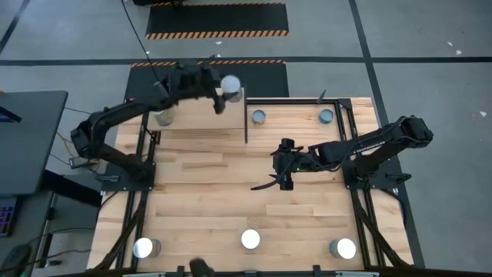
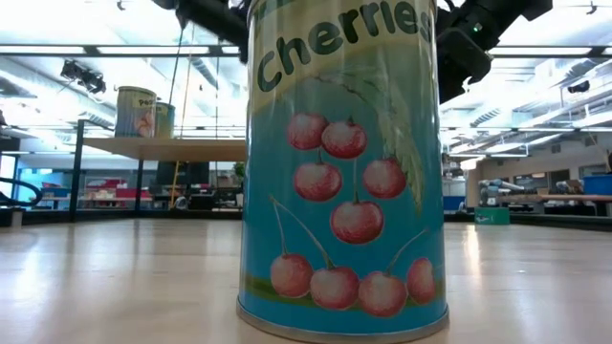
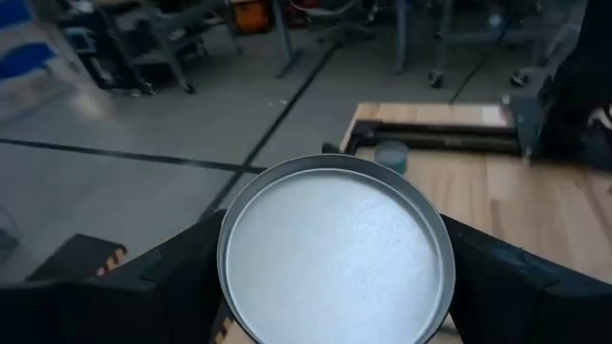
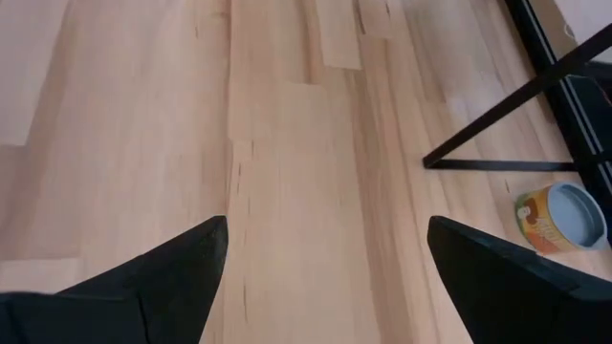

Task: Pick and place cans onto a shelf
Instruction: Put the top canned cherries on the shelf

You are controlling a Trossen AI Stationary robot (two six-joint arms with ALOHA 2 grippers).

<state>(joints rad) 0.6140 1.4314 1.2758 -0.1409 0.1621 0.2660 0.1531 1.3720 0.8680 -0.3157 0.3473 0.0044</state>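
My left gripper (image 1: 221,98) is shut on a can (image 1: 230,82) with a shiny silver top, held above the far end of the table by the shelf (image 1: 196,115). The shelf is a light wooden board on black legs; in the low view (image 2: 163,148) two cans (image 2: 135,111) stand on it. One more can (image 1: 163,117) shows by the shelf's left end. My right gripper (image 1: 278,175) is open and empty over the middle of the table; its wrist view (image 4: 325,277) shows bare wood between the fingers. My left gripper holds the can between its two fingers (image 3: 172,277), one on each side of its round wall just under the top rim (image 3: 226,250). The silver top hides the wall itself. The top faces up and the can is lifted clear.
Two cans (image 1: 259,117) (image 1: 327,116) stand on the table at the far right, by black legs (image 4: 497,115). Three cans stand along the near edge (image 1: 144,248) (image 1: 250,238) (image 1: 344,248); the middle one fills the low view (image 2: 344,172). Bare tabletop (image 1: 207,192) lies between.
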